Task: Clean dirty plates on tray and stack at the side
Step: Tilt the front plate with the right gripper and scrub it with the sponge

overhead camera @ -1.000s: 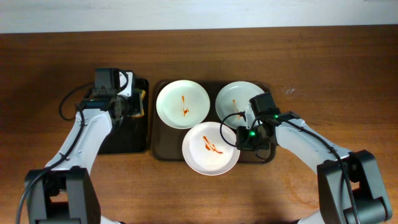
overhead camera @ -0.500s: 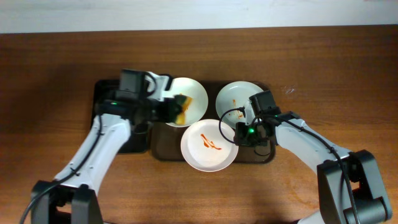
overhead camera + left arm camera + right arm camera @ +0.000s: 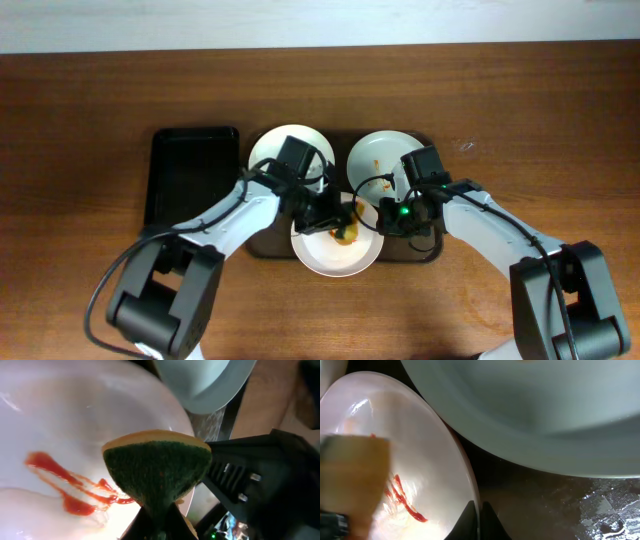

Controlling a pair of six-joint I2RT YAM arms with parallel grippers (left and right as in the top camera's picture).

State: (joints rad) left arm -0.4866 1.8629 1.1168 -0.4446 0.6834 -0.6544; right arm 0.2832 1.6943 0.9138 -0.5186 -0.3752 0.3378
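Three white plates lie on the brown tray (image 3: 262,245). The front plate (image 3: 322,256) carries red sauce streaks (image 3: 75,495) and hangs over the tray's front rim. My right gripper (image 3: 479,515) is shut on this plate's right rim (image 3: 470,485). My left gripper (image 3: 160,525) is shut on a yellow-and-green sponge (image 3: 157,472) and holds it just above the front plate, beside the sauce. In the overhead view the sponge (image 3: 345,235) is over the plate's upper right. The back right plate (image 3: 378,160) has faint sauce marks. The back left plate (image 3: 270,150) is partly hidden by my left arm.
A narrower black tray (image 3: 190,180) lies left of the brown tray. The wooden table (image 3: 520,120) extends around both trays.
My left arm has carried the sponge from the black tray across the back left plate to above the front plate. The right gripper has stayed on the front plate's rim.
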